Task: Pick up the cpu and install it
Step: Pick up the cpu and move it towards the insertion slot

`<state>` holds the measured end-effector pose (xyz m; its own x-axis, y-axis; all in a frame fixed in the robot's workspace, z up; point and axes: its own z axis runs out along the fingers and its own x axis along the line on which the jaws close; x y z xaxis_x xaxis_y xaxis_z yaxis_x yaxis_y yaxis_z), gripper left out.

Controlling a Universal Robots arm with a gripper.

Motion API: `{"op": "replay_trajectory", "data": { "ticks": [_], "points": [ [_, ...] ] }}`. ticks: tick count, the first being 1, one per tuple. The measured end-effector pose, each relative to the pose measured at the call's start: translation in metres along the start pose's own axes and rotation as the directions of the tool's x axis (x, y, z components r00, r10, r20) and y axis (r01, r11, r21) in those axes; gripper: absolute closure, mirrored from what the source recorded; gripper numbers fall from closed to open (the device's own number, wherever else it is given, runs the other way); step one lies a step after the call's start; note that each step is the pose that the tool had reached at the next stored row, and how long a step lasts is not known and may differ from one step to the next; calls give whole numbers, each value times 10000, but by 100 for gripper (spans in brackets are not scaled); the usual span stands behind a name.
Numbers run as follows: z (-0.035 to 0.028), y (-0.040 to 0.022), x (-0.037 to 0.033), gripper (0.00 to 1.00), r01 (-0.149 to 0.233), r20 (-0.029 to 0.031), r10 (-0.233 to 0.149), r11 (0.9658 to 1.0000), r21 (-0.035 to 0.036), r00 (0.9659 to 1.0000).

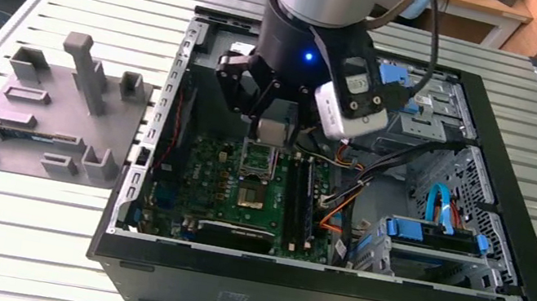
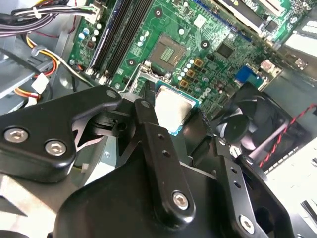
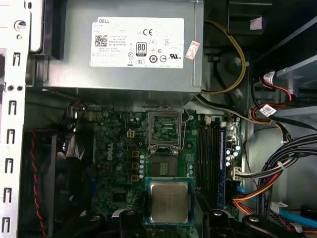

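Hand [image 1: 272, 128]: clamped on cpu [image 3: 169, 202], above motherboard [image 1: 201, 172].
Socket [image 1: 253, 195]: open, 6 o'clock of hand, exterior view.
Care: cpu likely needs squaring to socket, kept level.

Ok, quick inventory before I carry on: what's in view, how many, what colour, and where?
silver slatted metal table: one, silver, work surface.
black open computer case: one, black, on the table.
green motherboard: one, green, inside the case.
silver-framed rectangular socket: one, dark centre, on the motherboard, empty.
silvery-grey square metal-topped cpu: one, silvery grey, above the motherboard.
grey box-shaped power supply: one, grey, beside the motherboard.
black round fan: one, black, beside the motherboard.
grey moulded parts holder: one, grey, on the table at the exterior view's left.
silver and black robot arm: one, over the case.
jaws: one pair, black, shut on the cpu.
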<state>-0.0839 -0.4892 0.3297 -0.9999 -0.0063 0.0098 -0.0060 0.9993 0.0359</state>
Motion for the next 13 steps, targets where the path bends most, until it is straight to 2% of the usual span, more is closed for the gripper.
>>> {"op": "replay_trajectory", "data": {
  "ticks": [13],
  "points": [
    [212,-80,-43,53,-138,5,138,9999,-2,9999]
  ]
}}
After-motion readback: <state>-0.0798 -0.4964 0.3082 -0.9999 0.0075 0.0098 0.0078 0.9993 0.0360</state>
